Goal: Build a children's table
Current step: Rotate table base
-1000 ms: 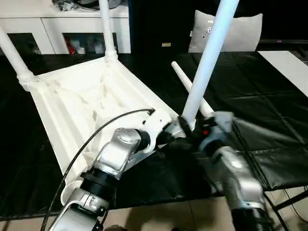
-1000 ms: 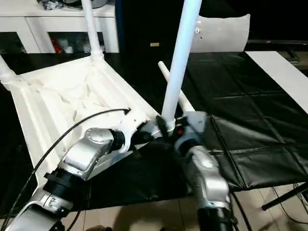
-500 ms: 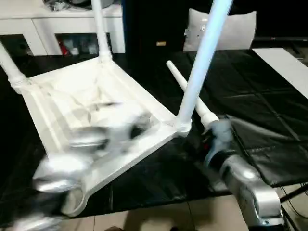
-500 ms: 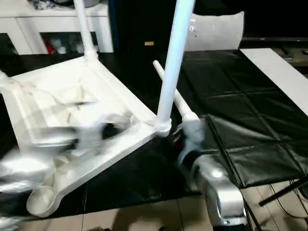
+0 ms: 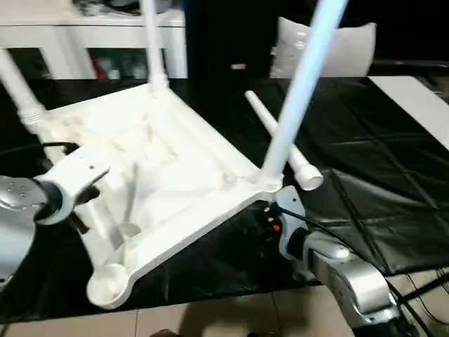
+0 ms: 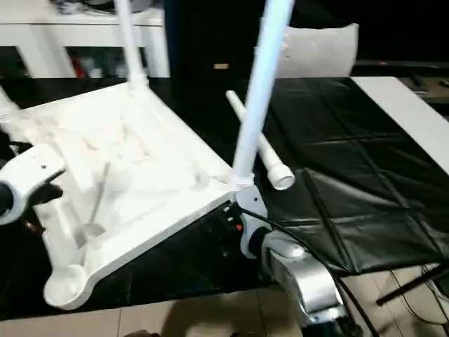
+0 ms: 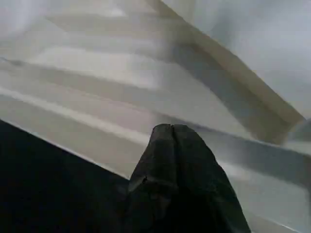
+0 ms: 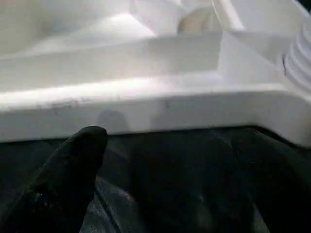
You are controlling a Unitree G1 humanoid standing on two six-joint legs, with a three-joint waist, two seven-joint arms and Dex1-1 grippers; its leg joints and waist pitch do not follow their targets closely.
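Tabletop [image 5: 161, 175] is lying upside down on the black mat [image 5: 372, 175], ribbed underside facing up. Three legs are standing in corner sockets: two at the far corners and one [image 5: 298, 91] at the near right corner. A fourth leg [image 5: 280, 140] is lying loose on the mat just beside that corner. The near left socket [image 5: 109, 286] is sitting unfilled. The left gripper [image 7: 171, 133] is pinched closed on nothing, poised over the top's left edge. The right gripper [image 8: 80, 150] is spread wide, sitting just below the near right corner, grasping nothing.
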